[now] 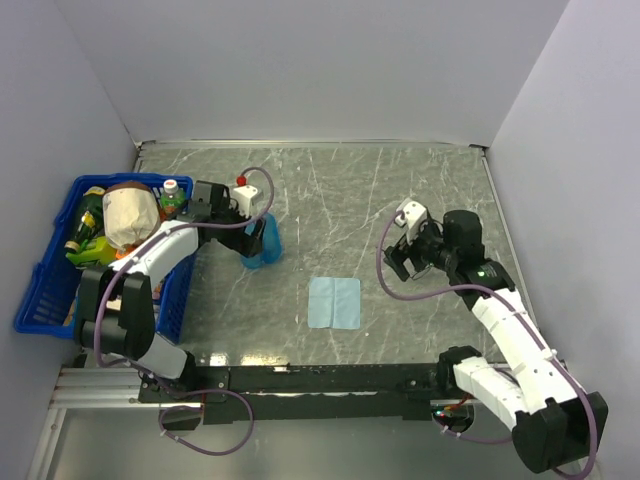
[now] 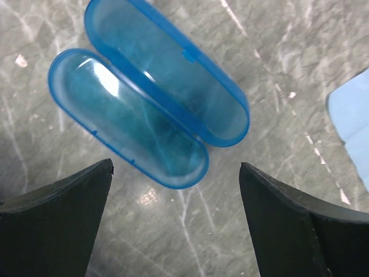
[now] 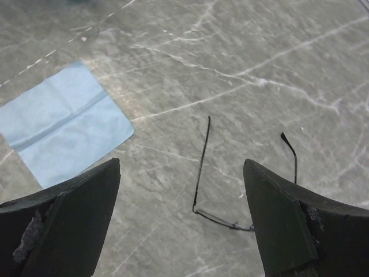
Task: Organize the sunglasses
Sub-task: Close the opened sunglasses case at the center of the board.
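Hovering pre-grasp | right gripper (image 3: 180, 167) wide, empty, over sunglasses (image 3: 200, 173) | left gripper (image 2: 176, 167) wide, empty, over case (image 2: 150, 98) | next: pinch frame

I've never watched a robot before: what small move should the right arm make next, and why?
Probably lower the right end effector onto the sunglasses: they lie ungripped between its open jaws, and the blue case lies open, ready to receive them.

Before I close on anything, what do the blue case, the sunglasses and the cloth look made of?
The case looks like glossy translucent blue plastic: the table shows through and highlights glare. The sunglasses have a thin black wire frame, probably metal. The cloth is soft light-blue fabric, likely microfibre, with visible fold creases.
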You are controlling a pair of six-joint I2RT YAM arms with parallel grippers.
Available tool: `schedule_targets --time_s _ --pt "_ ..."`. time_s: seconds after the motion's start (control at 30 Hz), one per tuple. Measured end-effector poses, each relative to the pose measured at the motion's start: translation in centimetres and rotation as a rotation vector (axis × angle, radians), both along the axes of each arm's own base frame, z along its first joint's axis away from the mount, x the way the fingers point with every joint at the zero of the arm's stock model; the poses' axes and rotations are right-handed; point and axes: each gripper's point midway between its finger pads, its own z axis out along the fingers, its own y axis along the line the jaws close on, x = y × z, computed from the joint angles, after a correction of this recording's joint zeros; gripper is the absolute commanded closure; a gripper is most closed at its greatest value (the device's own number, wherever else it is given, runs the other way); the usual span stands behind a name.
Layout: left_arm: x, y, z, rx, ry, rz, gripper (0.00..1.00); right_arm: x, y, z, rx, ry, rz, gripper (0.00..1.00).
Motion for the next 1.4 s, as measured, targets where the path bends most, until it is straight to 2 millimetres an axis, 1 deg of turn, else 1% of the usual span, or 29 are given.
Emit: schedule_targets --time_s 0.1,0.2,0.37,0.6,0.73,0.83,0.97,1.13,1.2,1.27,1.4 --pt "0.0 -0.6 0.3 -0.018 0.0 -0.019 0.03 -0.6 0.9 -1.1 -0.025 0.008 0.051 0.07" --pt "-0.2 -1.8 0.8 -0.028 -0.006 -0.056 0.04 -0.9 1.5 -2.3 -0.043 0.041 0.083 0.07" --pt "-1.8 -4.1 0.6 -0.02 0.007 -0.151 0.04 -0.9 1.7 -4.1 -0.064 0.106 0.093 0.08" --pt "-3.7 -6.8 0.3 0.024 -0.001 -0.251 0.04 -0.7 1.3 -4.3 -0.08 0.109 0.073 0.06" --pt "-4.2 -7.8 0.0 0.054 -0.009 -0.276 0.03 -0.6 1.0 -3.5 -0.076 0.08 0.06 0.06" --pt "-3.5 -7.8 -0.2 0.09 -0.02 -0.249 0.04 -0.5 0.9 -2.9 -0.069 0.055 0.051 0.06" --pt "-1.8 -7.0 -0.9 0.15 -0.049 -0.17 0.04 -0.3 0.7 -2.8 -0.07 0.049 0.042 0.06" --pt "-0.3 -6.2 -2.3 0.208 -0.039 -0.096 0.03 -0.2 0.7 -2.7 -0.07 0.043 0.037 0.06" --pt "0.0 -5.7 -2.8 0.219 -0.031 -0.063 0.03 -0.1 0.6 -2.7 -0.069 0.041 0.035 0.05" --pt "0.3 -5.2 -2.8 0.215 -0.027 -0.037 0.04 -0.1 0.6 -2.6 -0.069 0.041 0.034 0.05" --pt "1.7 -3.2 -2.5 0.174 -0.014 0.04 0.03 -0.1 0.6 -2.6 -0.069 0.04 0.034 0.05"
